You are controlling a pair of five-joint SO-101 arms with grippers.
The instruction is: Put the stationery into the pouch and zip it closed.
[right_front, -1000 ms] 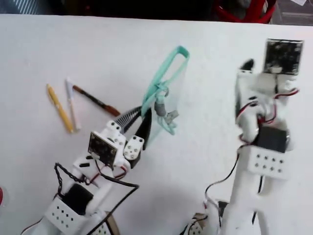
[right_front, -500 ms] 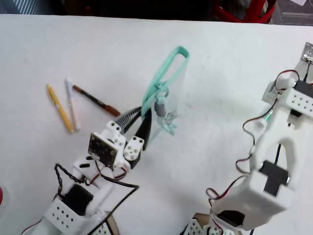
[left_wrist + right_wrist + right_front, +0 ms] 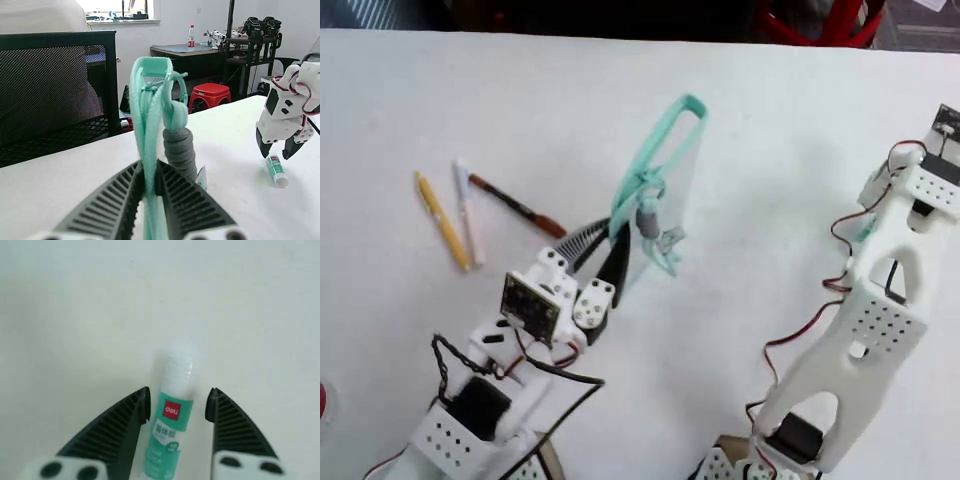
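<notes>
While three pens lie loose on the white table (image 3: 770, 110) at left, yellow pen (image 3: 442, 222) and white pen (image 3: 467, 212) side by side with the brown pen (image 3: 516, 207) angled just right of them, the left gripper (image 3: 610, 242) sits right of the pens, fingers clamped on the pouch (image 3: 660, 170). Pouch: clear, teal trim, standing on edge, gripped at its near end on the teal zipper band. A grey-wrapped pull (image 3: 179, 150) hangs just beside the fingers. Well right, near the table's right edge, the right gripper (image 3: 177, 399) points down over the glue stick (image 3: 170, 432), fingers open, one on each side, cap end past the tips. Glue stick lies flat on the table, well apart from the pouch.
</notes>
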